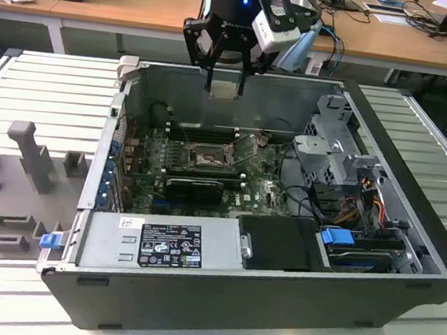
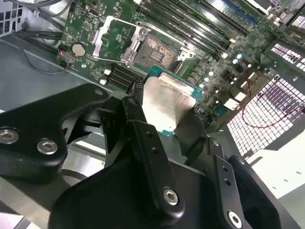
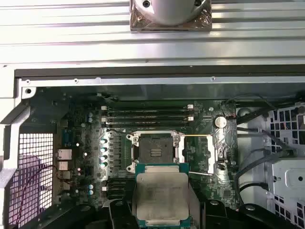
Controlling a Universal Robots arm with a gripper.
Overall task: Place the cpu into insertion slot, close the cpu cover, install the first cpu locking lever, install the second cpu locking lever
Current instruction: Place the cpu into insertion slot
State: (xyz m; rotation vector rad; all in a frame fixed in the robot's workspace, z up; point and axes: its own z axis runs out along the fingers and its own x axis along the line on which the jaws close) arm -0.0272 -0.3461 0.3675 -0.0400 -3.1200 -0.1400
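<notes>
My gripper (image 1: 224, 91) hangs above the open computer case, shut on the cpu (image 1: 225, 88), a pale silver square chip with a green edge. In both wrist views the cpu (image 2: 169, 95) (image 3: 161, 195) sits flat between the black fingers (image 2: 143, 129). The insertion slot (image 3: 155, 152) (image 2: 155, 50) lies bare on the green motherboard below, its dark centre exposed. In the exterior view the insertion slot (image 1: 206, 159) is well under the chip. The cpu cover (image 3: 199, 155) (image 2: 112, 40) is flipped open beside the socket, with thin metal lever rods (image 3: 198, 135) along it.
Long black memory slots (image 3: 145, 114) run behind the socket and a long black card (image 1: 194, 185) lies in front. Cables and a drive cage (image 1: 343, 159) fill the exterior view's right side. A power supply (image 1: 161, 241) lines the near wall. Grey fixtures (image 1: 26, 156) stand on the slatted table.
</notes>
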